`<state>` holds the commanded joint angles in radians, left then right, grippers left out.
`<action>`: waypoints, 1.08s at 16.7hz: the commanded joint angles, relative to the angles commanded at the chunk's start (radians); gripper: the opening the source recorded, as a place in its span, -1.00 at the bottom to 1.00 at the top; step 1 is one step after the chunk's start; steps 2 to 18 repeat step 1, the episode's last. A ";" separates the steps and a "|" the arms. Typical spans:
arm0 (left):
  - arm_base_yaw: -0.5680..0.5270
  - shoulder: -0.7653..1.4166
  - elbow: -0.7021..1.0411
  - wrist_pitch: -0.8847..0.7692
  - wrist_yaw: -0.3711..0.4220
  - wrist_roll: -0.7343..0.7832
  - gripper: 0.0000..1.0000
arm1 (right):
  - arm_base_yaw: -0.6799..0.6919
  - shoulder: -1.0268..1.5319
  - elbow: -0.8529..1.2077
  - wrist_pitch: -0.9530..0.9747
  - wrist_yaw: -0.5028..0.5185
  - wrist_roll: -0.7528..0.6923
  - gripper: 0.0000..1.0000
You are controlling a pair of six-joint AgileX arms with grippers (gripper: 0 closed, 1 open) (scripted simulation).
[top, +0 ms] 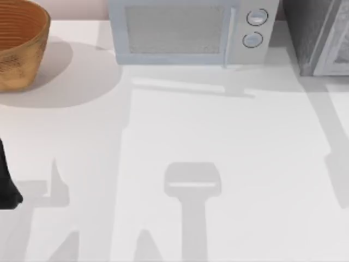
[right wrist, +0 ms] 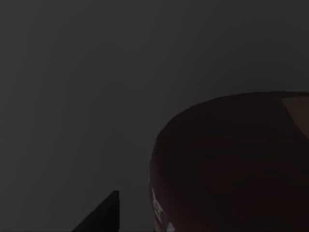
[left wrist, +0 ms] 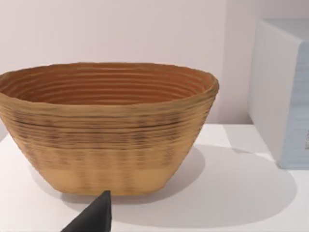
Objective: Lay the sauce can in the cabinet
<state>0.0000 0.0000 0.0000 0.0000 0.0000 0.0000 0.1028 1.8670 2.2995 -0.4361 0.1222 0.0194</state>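
Sitting at the nine o'clock edge of the top view, my left arm is showing as a dark shape over the white table. In its wrist view a black tip of the left gripper is poking in just before the woven basket. It is touching nothing and holding nothing there, and I cannot tell whether it is apart or together. For the right gripper I cannot tell either, since the right wrist view is dark.

The cabinet is standing at the two o'clock corner of the top view. It is a dark grey speckled box, and its pale framed door panel is running off the edge. Just beside it, at twelve o'clock, the pale grey microwave is facing the table with two round knobs. The basket is sitting at ten o'clock, well apart from the cabinet.

The top view is giving the whole back row. The left wrist view is giving the basket's ribbed inside and the microwave's plain side wall.
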 joint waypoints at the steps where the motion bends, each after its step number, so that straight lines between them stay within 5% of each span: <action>1: 0.000 0.000 0.000 0.000 0.000 0.000 1.00 | 0.000 0.000 0.000 0.000 0.000 0.000 1.00; 18: 0.000 0.000 0.000 0.000 0.000 0.000 1.00 | 0.000 0.000 0.000 0.000 0.000 0.000 1.00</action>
